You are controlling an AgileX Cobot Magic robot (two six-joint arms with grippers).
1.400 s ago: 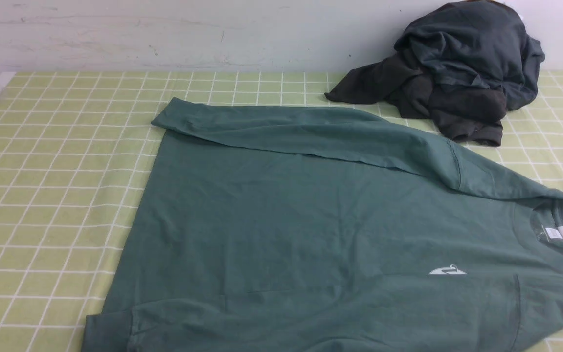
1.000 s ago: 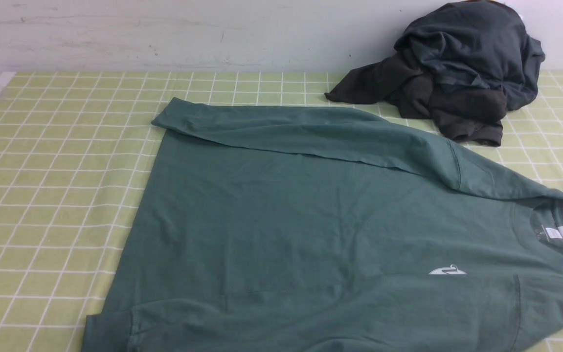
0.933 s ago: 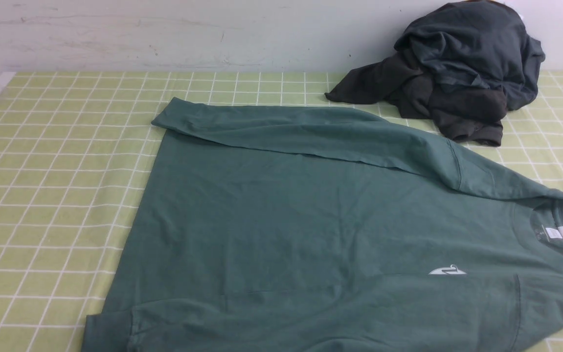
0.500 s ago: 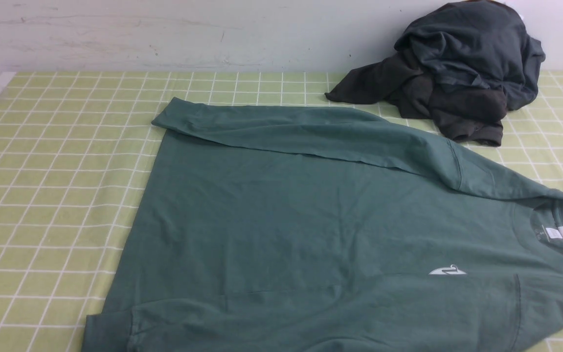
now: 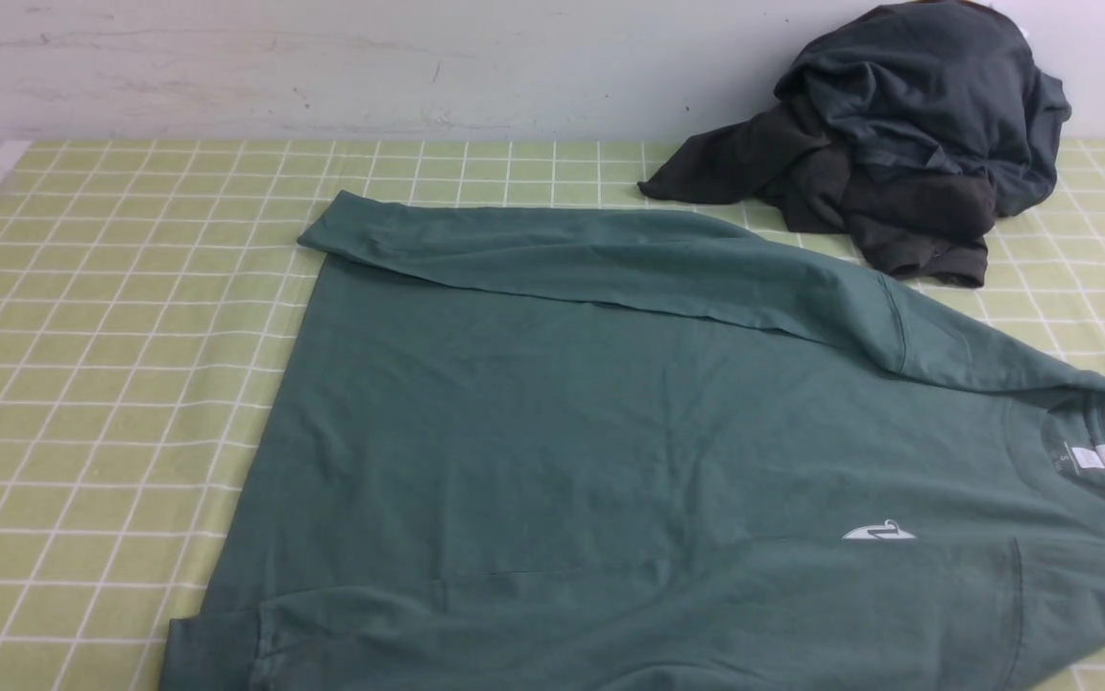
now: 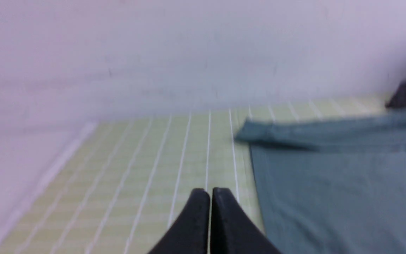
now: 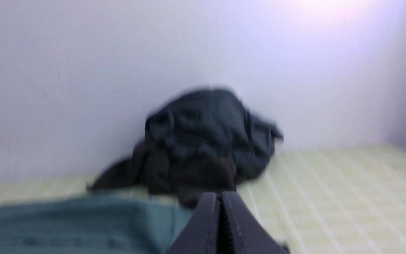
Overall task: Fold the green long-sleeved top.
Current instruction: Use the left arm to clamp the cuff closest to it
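Top (image 5: 514, 413) lies spread across the checked cloth (image 5: 82, 384) in the front view, collar at its right end, with the dark pile (image 5: 898, 144) just beyond it. The left wrist view shows the left gripper (image 6: 211, 192) closed near the top. In the right wrist view, the right gripper (image 7: 221, 195) is closed too, the top's sleeve nearby.

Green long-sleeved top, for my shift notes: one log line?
green long-sleeved top: spread, unfolded | left gripper: shut, empty | right gripper: shut, empty
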